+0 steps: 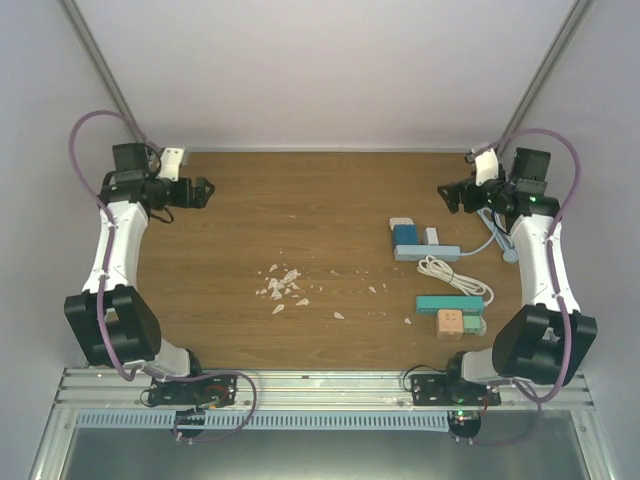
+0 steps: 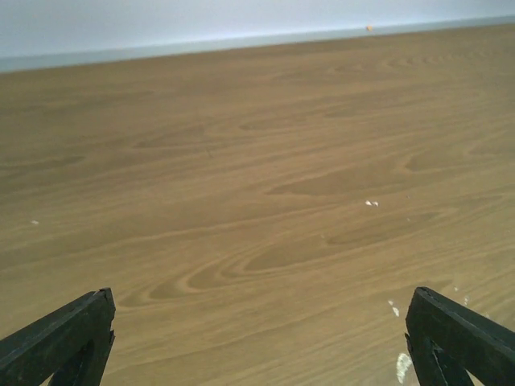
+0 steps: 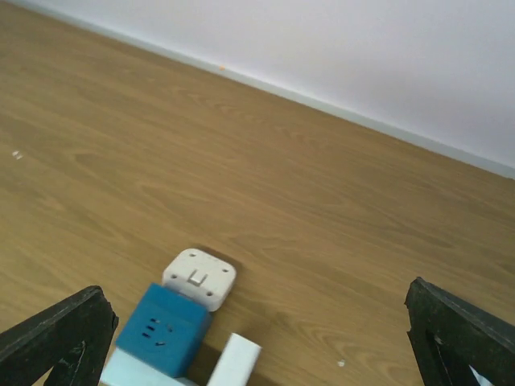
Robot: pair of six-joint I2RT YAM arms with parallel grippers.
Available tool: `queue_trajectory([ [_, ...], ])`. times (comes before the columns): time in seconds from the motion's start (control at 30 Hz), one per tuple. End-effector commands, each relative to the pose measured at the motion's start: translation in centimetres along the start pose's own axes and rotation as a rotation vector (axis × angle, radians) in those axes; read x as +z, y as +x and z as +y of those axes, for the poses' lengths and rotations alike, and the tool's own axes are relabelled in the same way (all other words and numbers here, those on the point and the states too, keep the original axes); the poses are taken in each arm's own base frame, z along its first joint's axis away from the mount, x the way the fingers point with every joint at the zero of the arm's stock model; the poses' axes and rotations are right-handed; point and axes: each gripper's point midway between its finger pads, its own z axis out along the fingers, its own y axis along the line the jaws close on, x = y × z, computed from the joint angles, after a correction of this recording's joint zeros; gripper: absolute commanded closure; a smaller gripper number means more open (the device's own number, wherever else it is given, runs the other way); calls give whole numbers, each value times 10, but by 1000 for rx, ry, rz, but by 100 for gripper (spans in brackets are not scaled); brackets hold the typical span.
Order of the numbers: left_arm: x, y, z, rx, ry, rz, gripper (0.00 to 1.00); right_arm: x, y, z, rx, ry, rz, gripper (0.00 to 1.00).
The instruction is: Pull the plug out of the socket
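Observation:
A pale blue power strip (image 1: 427,253) lies at the right of the table. A blue cube adapter (image 1: 405,236) with a white end cap (image 1: 400,222) and a small white plug (image 1: 432,236) sit against its far side. In the right wrist view the cube (image 3: 163,328), cap (image 3: 199,277) and plug (image 3: 233,362) lie low and left of centre. My right gripper (image 1: 448,195) is open and empty, above and behind them (image 3: 256,322). My left gripper (image 1: 203,190) is open and empty at the far left, over bare wood (image 2: 259,322).
A coiled white cable (image 1: 452,275) lies in front of the strip. A teal strip (image 1: 448,303) and an orange block (image 1: 449,322) lie nearer the front right. White crumbs (image 1: 281,286) are scattered mid-table. Grey walls enclose the table on three sides.

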Motion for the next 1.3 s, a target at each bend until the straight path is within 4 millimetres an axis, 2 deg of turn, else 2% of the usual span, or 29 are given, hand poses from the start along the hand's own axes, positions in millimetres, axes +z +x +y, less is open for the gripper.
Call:
queue_trajectory([
  [0.0, 3, -4, -18, 3, -7, -38, 1, 2, -5, 29, -113, -120, 18, 0],
  [0.17, 12, 9, -39, 25, 36, -13, 1, 5, -4, 49, -248, -211, 54, 1],
  [0.33, 11, 12, -59, 61, 104, -18, 1, 10, 13, 58, -416, -334, 139, 0],
  [0.6, 5, 13, -79, 108, 180, -39, 1, 16, 48, 34, -648, -416, 245, 1],
  [0.73, 1, 15, -92, 138, 251, -43, 1, 20, 77, 19, -760, -458, 335, 13],
  [0.83, -1, 17, -99, 153, 290, -46, 1, 23, 100, 9, -832, -499, 411, 18],
  [1.0, 0, 18, -101, 171, 301, -42, 1, 29, 129, 0, -930, -572, 498, 23],
  [1.27, -1, 19, -102, 183, 302, -46, 1, 44, 160, -4, -955, -641, 550, 29],
])
